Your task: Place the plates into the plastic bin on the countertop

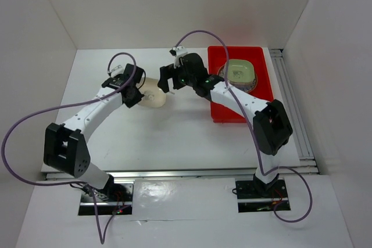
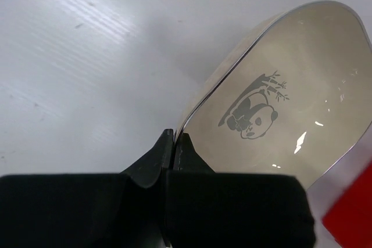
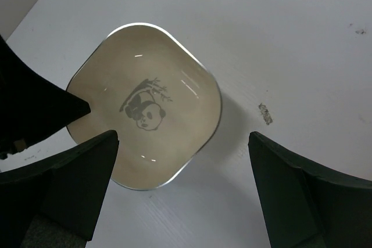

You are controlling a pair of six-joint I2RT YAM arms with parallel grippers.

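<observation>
A cream rounded-square plate (image 1: pixel 153 99) with a panda print is held above the white countertop (image 1: pixel 174 137), left of the red plastic bin (image 1: pixel 226 113). My left gripper (image 1: pixel 139 94) is shut on its rim, and the plate looks tilted. In the left wrist view the fingers (image 2: pixel 174 140) pinch the plate's (image 2: pixel 290 97) edge. My right gripper (image 1: pixel 167 81) hovers open above the same plate; in the right wrist view it is open (image 3: pixel 183 184) over the plate's (image 3: pixel 145 103) near edge without touching it. In the bin a green dish (image 1: pixel 240 71) sits on a round brown-rimmed plate (image 1: pixel 222 74).
White walls close in the countertop on the left, back and right. A metal rail (image 1: pixel 292 108) runs along the right side past the bin. A corner of the red bin (image 2: pixel 354 213) shows at the lower right of the left wrist view.
</observation>
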